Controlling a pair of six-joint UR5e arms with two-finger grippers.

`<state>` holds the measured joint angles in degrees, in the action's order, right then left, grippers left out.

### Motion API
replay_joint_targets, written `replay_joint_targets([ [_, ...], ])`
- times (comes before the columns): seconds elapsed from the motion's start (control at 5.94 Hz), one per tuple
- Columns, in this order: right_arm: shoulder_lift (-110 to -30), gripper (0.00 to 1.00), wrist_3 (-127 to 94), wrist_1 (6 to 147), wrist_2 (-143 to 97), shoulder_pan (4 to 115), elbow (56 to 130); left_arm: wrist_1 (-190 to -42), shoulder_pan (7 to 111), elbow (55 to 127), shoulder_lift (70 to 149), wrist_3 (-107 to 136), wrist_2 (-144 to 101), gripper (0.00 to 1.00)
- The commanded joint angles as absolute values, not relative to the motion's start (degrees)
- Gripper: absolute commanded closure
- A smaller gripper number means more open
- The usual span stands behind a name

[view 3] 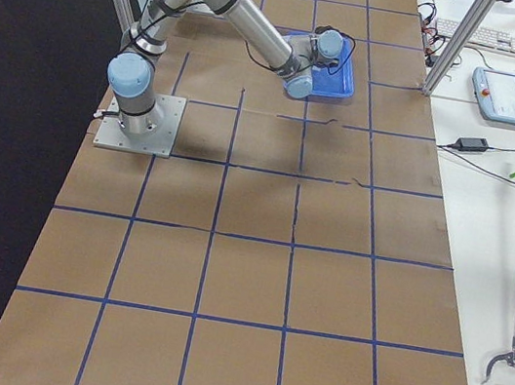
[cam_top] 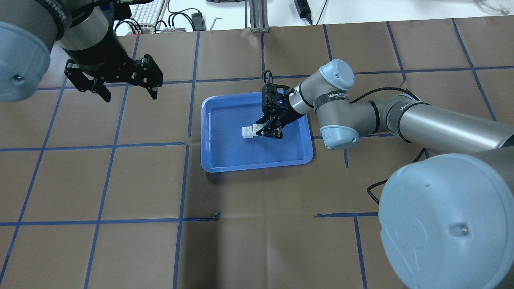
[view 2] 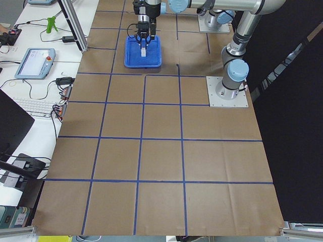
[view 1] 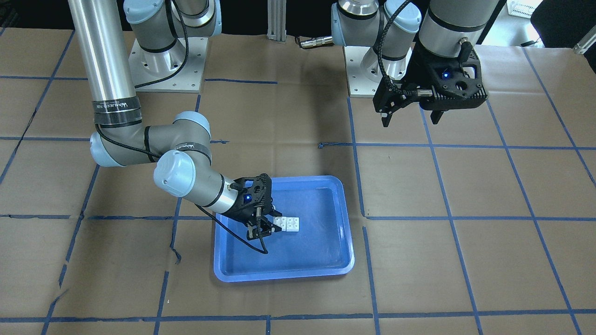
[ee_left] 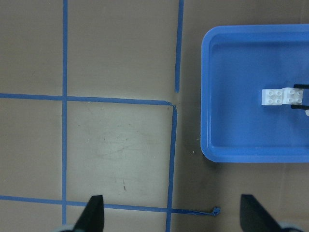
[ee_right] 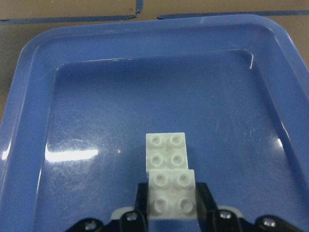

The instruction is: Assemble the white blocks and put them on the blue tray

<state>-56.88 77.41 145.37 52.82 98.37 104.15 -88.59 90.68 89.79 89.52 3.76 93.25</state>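
Observation:
The two white blocks [ee_right: 166,153] are joined, overlapping with an offset, and sit low over the floor of the blue tray [ee_right: 96,96]. My right gripper [ee_right: 171,209] is shut on the nearer block, its fingers [ee_right: 142,198] tight against both sides. In the overhead view the blocks [cam_top: 249,131] are near the middle of the tray [cam_top: 225,156], with the right gripper [cam_top: 271,132] at their right. My left gripper [cam_top: 128,93] is open and empty, high above the table left of the tray. Its wrist view shows the blocks [ee_left: 282,96] at the right edge.
The table is brown paper with a grid of blue tape lines [cam_top: 186,120]. The arm bases [view 1: 167,70] stand at the robot's side. A keyboard and cables [cam_top: 148,16] lie beyond the far table edge.

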Motion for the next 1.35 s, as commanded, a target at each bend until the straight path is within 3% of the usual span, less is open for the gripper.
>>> replay_joint_targets([
  [0.0, -56.8, 0.65, 77.3, 145.4, 52.7, 98.4, 104.2, -88.6, 90.7, 89.8, 89.6, 3.8, 93.3, 0.0],
  [1.18, -56.7, 0.64, 77.3, 145.7, 52.3, 98.4, 104.8, -88.5, 90.8, 90.1, 89.5, 3.8, 93.3, 0.0],
])
